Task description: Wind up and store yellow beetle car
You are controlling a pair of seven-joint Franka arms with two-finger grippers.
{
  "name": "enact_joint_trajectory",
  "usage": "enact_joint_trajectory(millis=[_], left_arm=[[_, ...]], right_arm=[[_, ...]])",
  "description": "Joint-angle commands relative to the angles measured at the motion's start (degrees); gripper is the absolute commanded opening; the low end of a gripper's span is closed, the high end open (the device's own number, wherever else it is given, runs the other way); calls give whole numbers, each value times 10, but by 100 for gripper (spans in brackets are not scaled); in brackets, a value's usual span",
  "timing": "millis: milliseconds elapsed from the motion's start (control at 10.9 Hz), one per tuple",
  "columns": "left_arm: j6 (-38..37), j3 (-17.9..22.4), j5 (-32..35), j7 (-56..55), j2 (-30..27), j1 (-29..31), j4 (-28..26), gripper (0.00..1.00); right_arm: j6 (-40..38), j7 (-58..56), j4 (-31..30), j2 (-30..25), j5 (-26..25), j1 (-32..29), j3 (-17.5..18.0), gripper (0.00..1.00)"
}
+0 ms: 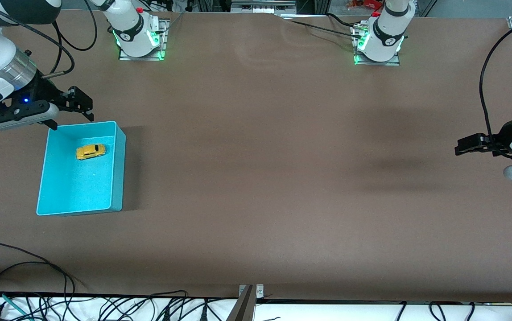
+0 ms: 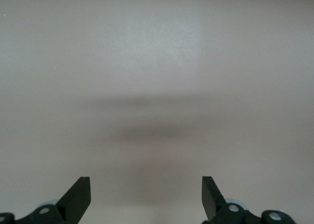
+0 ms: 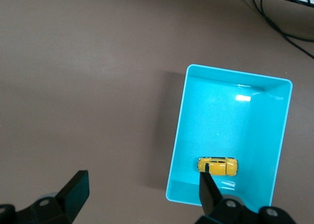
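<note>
Yellow beetle car sits stored in its bin as both arms stand clear.

The right gripper (image 1: 74, 117), jaws wide and empty, hangs over the turquoise plastic bin's (image 1: 119, 169) corner farthest from the camera; the tiny yellow beetle car (image 1: 90, 151) lies inside near that edge. Lifting straight up looks safest. The left gripper (image 1: 461, 147), also wide, waits over bare brown table (image 1: 260, 178).

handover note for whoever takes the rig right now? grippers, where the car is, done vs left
Right gripper: open, empty, up over the turquoise bin's rim at the end farther from the front camera.
Left gripper: open, empty, waiting over bare table at the left arm's end.
Yellow beetle car: lying inside the bin, in the part farther from the front camera, touched by neither gripper.
Done: car is stored in the bin. Whether it was wound up cannot be told.
Left: likely nothing except pulling both arms away.
</note>
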Motion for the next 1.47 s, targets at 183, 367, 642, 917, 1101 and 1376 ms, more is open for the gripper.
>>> enact_joint_trajectory(millis=[183, 367, 642, 917, 1101, 1376], left_arm=[[-1, 2, -9, 8, -3, 0, 5, 100], [-2, 2, -9, 9, -4, 0, 5, 100], [-2, 2, -9, 9, -4, 0, 5, 100], [-2, 2, -9, 9, -4, 0, 5, 100], [-2, 2, -9, 9, -4, 0, 5, 100], [-2, 2, -9, 9, -4, 0, 5, 100]], right_arm=[[3, 3, 11, -2, -10, -4, -4, 100], [2, 0, 25, 6, -15, -5, -10, 100], [3, 0, 26, 7, -22, -15, -11, 100], [6, -2, 27, 19, -24, -16, -11, 100], [6, -1, 28, 19, -31, -15, -10, 100], [0, 3, 48, 32, -32, -15, -10, 100]])
